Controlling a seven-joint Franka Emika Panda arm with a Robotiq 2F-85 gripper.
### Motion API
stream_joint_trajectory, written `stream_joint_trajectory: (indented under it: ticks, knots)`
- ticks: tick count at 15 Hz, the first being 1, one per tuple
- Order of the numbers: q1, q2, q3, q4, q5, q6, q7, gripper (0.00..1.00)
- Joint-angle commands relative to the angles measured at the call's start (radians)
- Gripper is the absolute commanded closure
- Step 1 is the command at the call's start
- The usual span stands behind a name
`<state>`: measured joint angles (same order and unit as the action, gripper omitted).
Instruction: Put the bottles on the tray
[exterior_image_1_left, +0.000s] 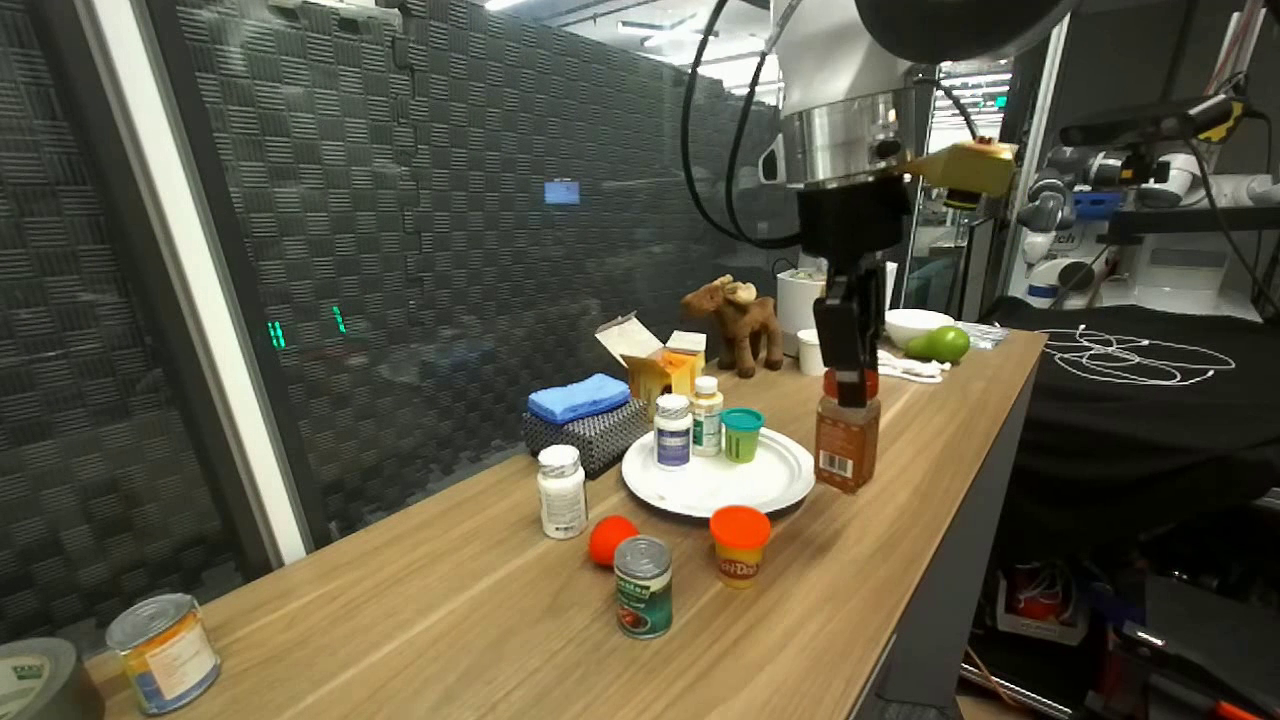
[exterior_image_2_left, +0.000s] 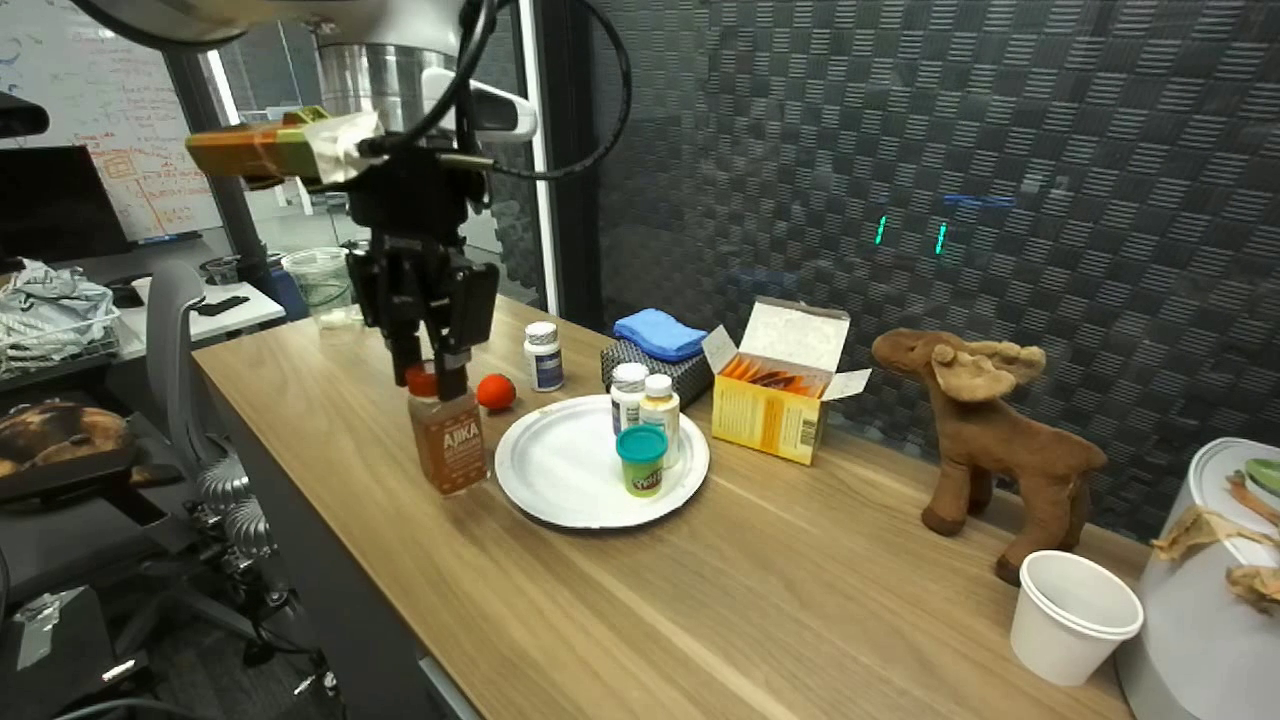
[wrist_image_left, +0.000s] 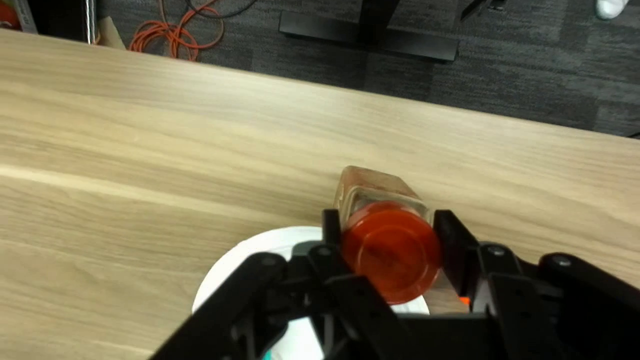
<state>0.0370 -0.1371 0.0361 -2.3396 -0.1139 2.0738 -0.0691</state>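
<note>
The gripper (exterior_image_2_left: 430, 378) clamps the red-lidded jar (exterior_image_2_left: 452, 445) by its lid (wrist_image_left: 394, 252), between the tray (exterior_image_2_left: 555, 460) and the surface's (wrist_image_left: 150, 130) long edge: clear that rim, level, lower gently!

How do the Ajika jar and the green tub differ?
The Ajika jar is taller than the green tub. The jar has a red lid, the tub a teal lid. The gripper holds the jar beside the plate; the tub stands on the plate. Both are lidded.
</note>
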Motion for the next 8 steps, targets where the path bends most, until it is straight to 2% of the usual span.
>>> stream_joint_trajectory:
  ticks: [1, 8]
  knots:
    - [0.008, 0.054, 0.001, 0.086, 0.007, 0.014, -0.047, 0.76]
    - [0.001, 0.227, 0.000, 0.200, 0.020, 0.056, -0.102, 0.76]
